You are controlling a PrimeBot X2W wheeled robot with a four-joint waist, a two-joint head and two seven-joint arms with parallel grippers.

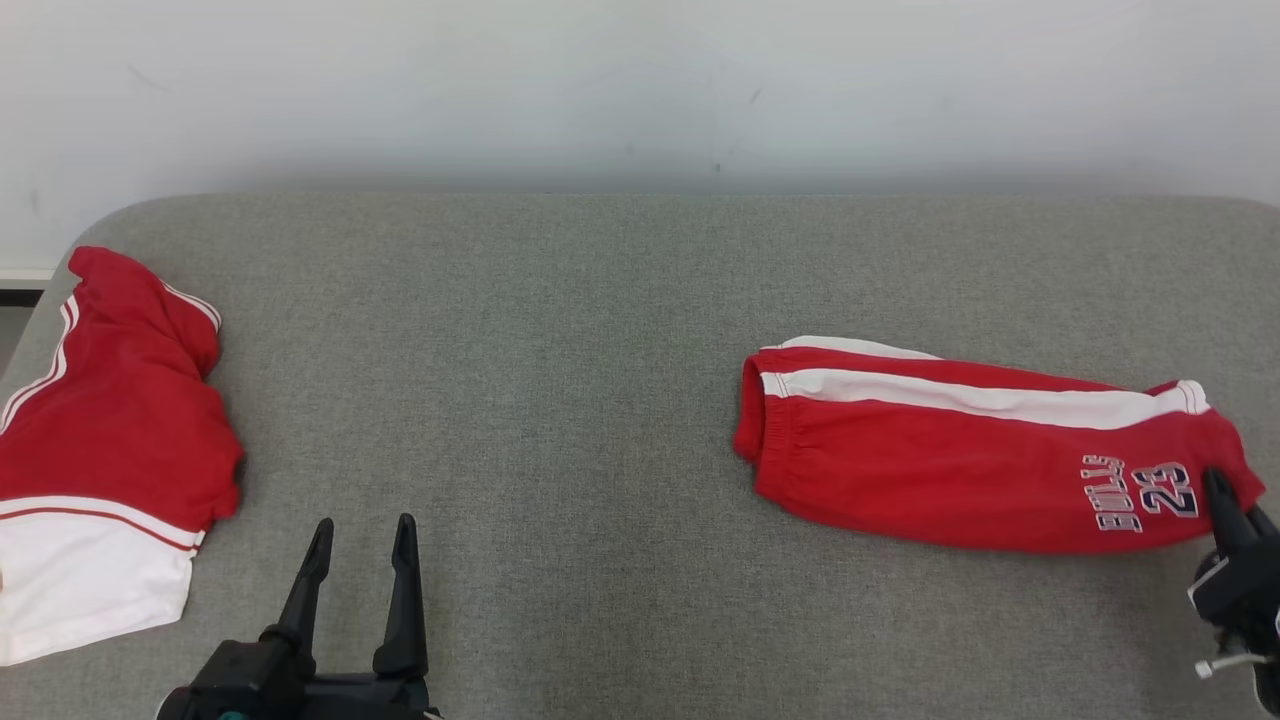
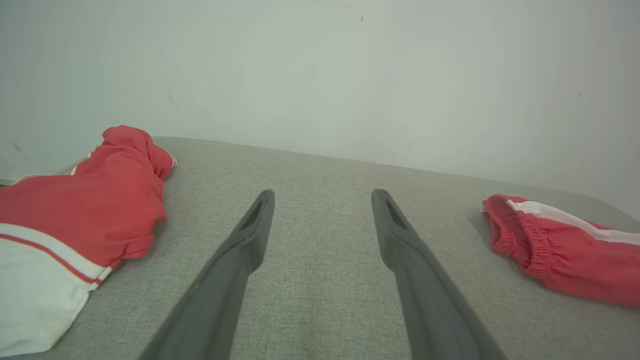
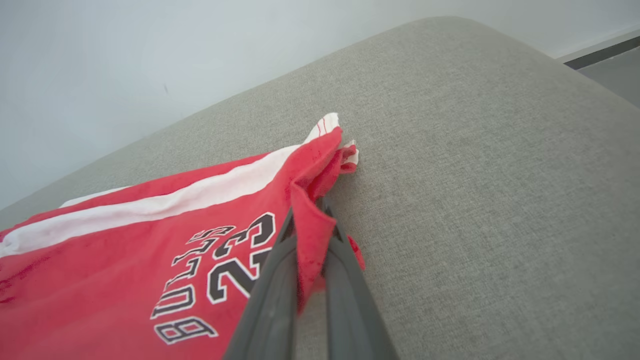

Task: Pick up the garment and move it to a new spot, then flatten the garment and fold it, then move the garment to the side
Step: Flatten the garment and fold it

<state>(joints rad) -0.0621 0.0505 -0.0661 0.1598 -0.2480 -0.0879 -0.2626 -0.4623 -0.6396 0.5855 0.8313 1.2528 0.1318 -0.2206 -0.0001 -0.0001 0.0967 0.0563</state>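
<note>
Left gripper [image 1: 363, 523] sits at the near edge of the bench [image 1: 560, 380], fingers spread wide, empty. Right gripper [image 3: 307, 210], near the right edge, is pinched shut on a corner of the garment [image 1: 930, 460], which lies folded lengthwise on the right half of the bench. Looks like the folding step. With a one-corner grip I'd bring the hem over low and slow, since a high lift likely opens the fold. Other red garment [image 1: 120, 420] is bunched at the left edge. No containers in sight.

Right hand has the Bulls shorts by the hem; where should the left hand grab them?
Probably the shorts' gathered waistband, coming from the left, low over the cushion: that thick edge faces the open left hand and lies opposite the right hand's pinch.
</note>
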